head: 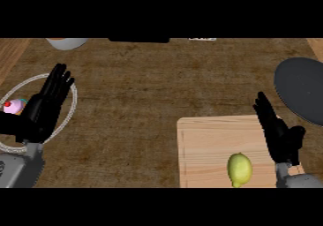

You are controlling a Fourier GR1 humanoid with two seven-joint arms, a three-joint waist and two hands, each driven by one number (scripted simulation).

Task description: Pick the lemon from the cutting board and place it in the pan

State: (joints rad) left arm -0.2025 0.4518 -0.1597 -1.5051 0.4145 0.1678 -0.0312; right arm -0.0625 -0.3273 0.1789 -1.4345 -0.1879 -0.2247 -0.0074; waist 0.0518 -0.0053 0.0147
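Yellow lemon point(239, 169) ungrasped at board's point(203, 145) near edge.
Right hand point(279, 132) beside it, fingers straight, holding nothing; pan point(306, 88) at bench's right edge.

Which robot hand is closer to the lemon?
The right robot hand: it is just right of the lemon, above the board. The left robot hand is far left, over a plate.

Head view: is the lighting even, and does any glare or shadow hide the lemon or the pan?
Head view: dim, fairly even light, no glare. The lemon reads clearly on the cutting board. The pan is a flat dark disc, cut by the right edge. The right hand casts no obvious shadow.
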